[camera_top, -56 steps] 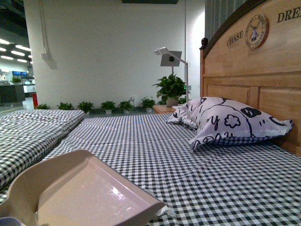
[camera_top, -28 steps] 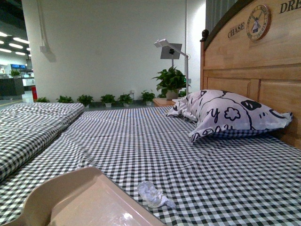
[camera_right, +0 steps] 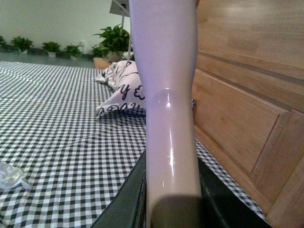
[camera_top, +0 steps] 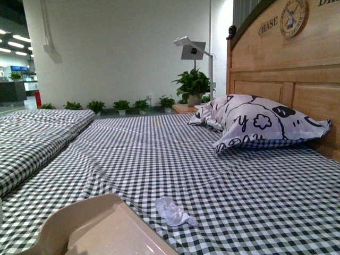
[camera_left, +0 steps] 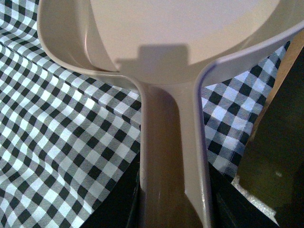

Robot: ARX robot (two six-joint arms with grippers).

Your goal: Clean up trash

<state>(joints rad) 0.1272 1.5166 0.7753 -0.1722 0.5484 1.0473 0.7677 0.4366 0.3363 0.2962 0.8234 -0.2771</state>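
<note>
The trash [camera_top: 172,211], a small crumpled wad of white paper, lies on the checked bed sheet just right of the beige dustpan [camera_top: 98,228], close to its front edge; it also shows in the right wrist view [camera_right: 10,175]. My left gripper [camera_left: 173,202] is shut on the dustpan handle [camera_left: 168,156], holding the pan just above the sheet. My right gripper [camera_right: 171,199] is shut on the pale brush handle [camera_right: 166,95], which stands upright; the bristles are out of view. Neither gripper shows in the front view.
A patterned pillow [camera_top: 255,127] lies against the wooden headboard [camera_top: 287,69] at the right. A folded checked quilt [camera_top: 32,143] lies along the left. A nightstand with a plant [camera_top: 192,90] and a lamp stands beyond the bed.
The dustpan has dropped lower and pulled back toward the near left, uncovering the trash. The front view has tilted slightly.
</note>
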